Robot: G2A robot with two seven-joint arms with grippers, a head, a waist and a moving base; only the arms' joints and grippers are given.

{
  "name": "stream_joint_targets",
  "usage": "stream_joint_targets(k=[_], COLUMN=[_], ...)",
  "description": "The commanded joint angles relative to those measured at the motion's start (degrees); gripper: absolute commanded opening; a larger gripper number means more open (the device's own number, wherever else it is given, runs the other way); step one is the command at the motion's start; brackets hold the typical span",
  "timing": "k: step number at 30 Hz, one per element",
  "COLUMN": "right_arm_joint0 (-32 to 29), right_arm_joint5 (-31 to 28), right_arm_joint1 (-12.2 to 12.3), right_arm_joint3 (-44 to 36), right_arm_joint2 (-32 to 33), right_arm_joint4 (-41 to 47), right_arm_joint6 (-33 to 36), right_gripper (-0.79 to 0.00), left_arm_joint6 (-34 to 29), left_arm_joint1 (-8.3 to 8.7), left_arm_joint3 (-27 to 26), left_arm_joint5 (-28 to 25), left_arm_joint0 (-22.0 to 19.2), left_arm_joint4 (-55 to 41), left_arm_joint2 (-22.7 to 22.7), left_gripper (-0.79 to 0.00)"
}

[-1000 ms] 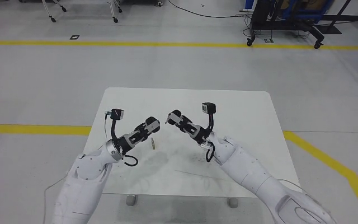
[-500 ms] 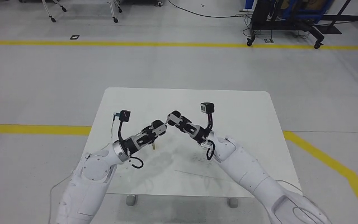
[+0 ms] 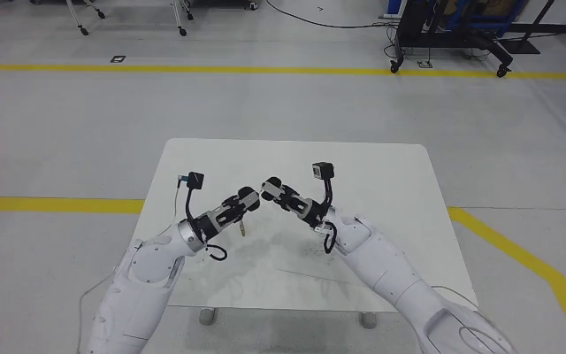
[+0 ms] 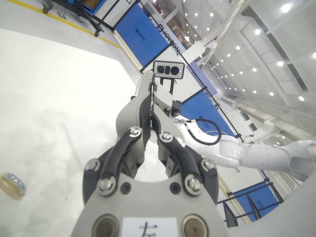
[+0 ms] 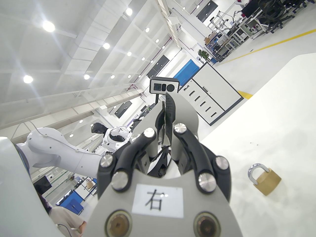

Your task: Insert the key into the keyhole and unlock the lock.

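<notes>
A brass padlock [image 3: 241, 227] with a silver shackle stands on its narrow edge on the white table [image 3: 380, 177], just below the two grippers; it also appears in the wrist views, padlock [image 4: 12, 186] and padlock [image 5: 265, 180]. My left gripper [image 3: 250, 196] and right gripper [image 3: 265, 188] hang above the table's middle, tip to tip. The left gripper [image 4: 151, 86] is shut, its tips pressed close against the right one. The right gripper [image 5: 167, 101] is shut on a thin jagged metal sliver, the key [image 5: 161, 119], which is mostly hidden between its pads.
The table's near edge lies beneath both arms. Bare tabletop surrounds the padlock. A yellow floor line [image 3: 71, 204] runs past either side, and a black equipment cart [image 3: 451, 35] stands far behind.
My left gripper edged down and right to meet the right gripper. The right gripper edged slightly left. The padlock has not moved.
</notes>
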Motion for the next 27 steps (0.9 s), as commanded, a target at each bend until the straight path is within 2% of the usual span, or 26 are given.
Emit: stream_joint_targets(k=[1, 14, 15, 16, 17, 20, 24, 27], right_arm_joint0=[-0.17, -0.75, -0.73, -0.71, -0.71, -0.75, -0.84, -0.96], right_arm_joint5=[0.00, 0.00, 0.00, 0.00, 0.00, 0.00, 0.00, 0.00], right_arm_joint1=[-0.17, -1.26, -1.37, -1.47, -1.57, -1.86, -2.26, -2.56], right_arm_joint3=[0.11, 1.24, 1.29, 1.37, 1.43, 1.58, 1.98, 2.21], right_arm_joint2=[0.58, 2.90, 3.05, 3.24, 3.42, 3.99, 4.69, 5.22], right_arm_joint4=[0.25, 2.26, 2.42, 2.60, 2.77, 3.11, 3.45, 3.74], right_arm_joint6=[0.68, 7.98, 8.40, 8.78, 9.14, 10.23, 11.50, 12.29], right_gripper=[-0.785, -0.785, -0.785, -0.785, -0.785, -0.785, -0.785, -0.785], left_arm_joint6=[0.53, 2.78, 2.79, 2.73, 2.68, 2.66, 2.38, 2.24], left_arm_joint1=[0.05, 0.37, 0.39, 0.42, 0.45, 0.53, 0.64, 0.70], left_arm_joint3=[-0.04, -0.77, -0.79, -0.83, -0.83, -0.93, -1.04, -1.07], left_arm_joint5=[0.11, 0.48, 0.36, 0.19, 0.09, -0.21, -0.70, -0.72], left_arm_joint0=[0.07, 0.72, 0.74, 0.78, 0.82, 0.92, 1.02, 1.02], left_arm_joint4=[0.30, 0.57, 0.38, 0.24, 0.17, -0.19, -0.21, -0.13], left_arm_joint2=[-0.12, -1.03, -1.08, -1.12, -1.17, -1.25, -1.24, -1.12], left_gripper=[-0.785, -0.785, -0.717, -0.499, -0.425, -0.348, -0.419, -0.508])
